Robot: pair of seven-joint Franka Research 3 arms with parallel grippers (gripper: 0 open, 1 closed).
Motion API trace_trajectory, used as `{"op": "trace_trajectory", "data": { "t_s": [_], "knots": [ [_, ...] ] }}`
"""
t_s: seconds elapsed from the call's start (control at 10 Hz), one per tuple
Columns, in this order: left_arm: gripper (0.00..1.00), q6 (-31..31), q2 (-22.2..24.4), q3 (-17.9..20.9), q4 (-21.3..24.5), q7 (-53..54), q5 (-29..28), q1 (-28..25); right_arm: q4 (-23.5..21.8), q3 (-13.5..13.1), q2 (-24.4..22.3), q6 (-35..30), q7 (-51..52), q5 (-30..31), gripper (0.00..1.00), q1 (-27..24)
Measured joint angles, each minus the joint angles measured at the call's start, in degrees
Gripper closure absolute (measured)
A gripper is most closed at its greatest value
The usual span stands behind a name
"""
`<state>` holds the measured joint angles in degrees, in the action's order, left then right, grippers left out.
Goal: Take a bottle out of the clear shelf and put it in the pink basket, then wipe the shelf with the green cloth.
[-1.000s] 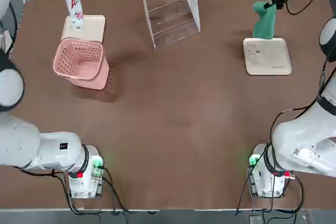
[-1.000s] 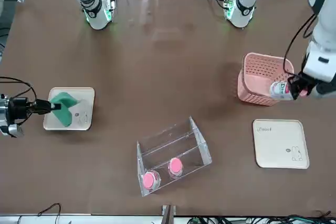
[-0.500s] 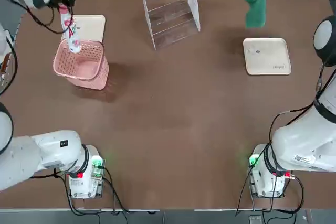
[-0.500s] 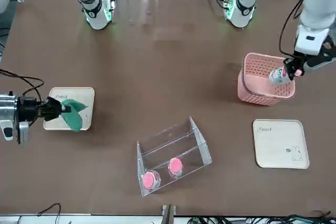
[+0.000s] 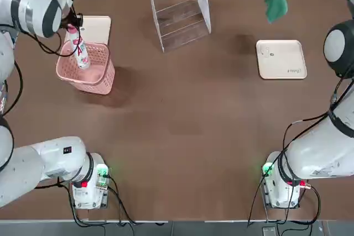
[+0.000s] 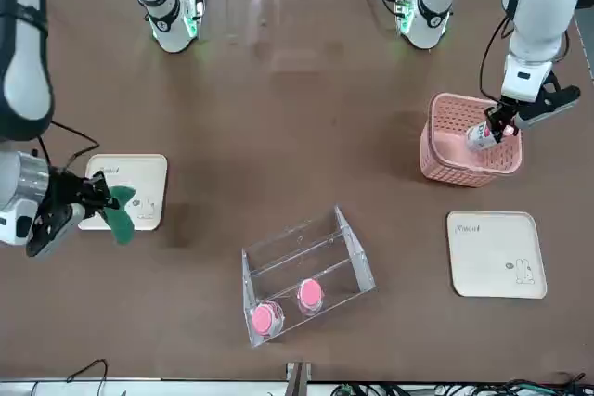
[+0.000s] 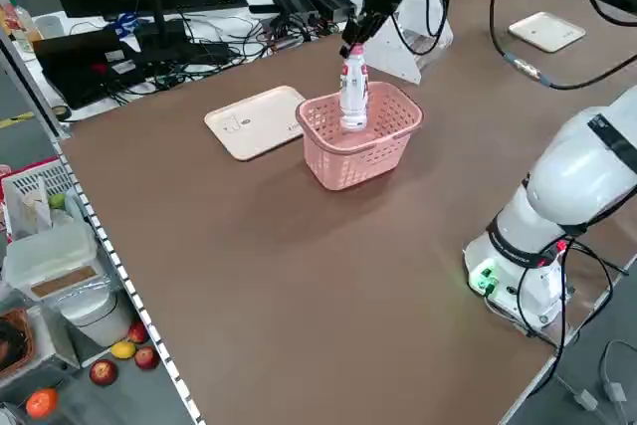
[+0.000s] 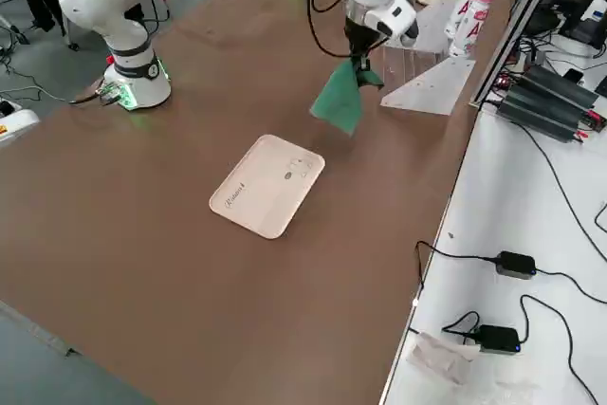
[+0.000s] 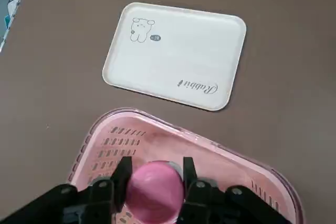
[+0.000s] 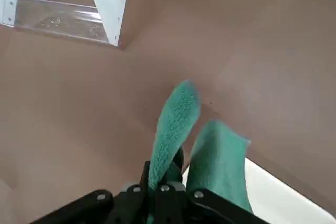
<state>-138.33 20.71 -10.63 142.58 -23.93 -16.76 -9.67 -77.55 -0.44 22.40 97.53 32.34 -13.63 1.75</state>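
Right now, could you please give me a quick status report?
Left gripper shut on bottle, over pink basket. Right gripper shut on green cloth, raised. Nothing in the way.

Bottle [image 7: 352, 95]: white body, pink-red cap, red lettering; clamped in the left gripper [image 6: 495, 127], black fingers.
Pink basket [image 5: 84, 68], directly under that gripper: pink, perforated lattice walls.
Green cloth [image 8: 340, 98], hanging from the right gripper [image 8: 360, 61]: plain teal-green.
Clear shelf [image 6: 306, 275]: transparent, two pink caps inside.
Table [image 5: 188, 125]: brown.
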Motion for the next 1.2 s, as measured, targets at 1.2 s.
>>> {"op": "trace_trajectory", "data": {
  "t_s": [1.2],
  "knots": [
    [0.56, -19.1, 0.42, 0.01, 14.49, 0.37, -0.03, -5.48, -4.8, 0.06, -2.95, 21.18, -27.16, 1.15, 0.97, 21.04]
  ]
}}
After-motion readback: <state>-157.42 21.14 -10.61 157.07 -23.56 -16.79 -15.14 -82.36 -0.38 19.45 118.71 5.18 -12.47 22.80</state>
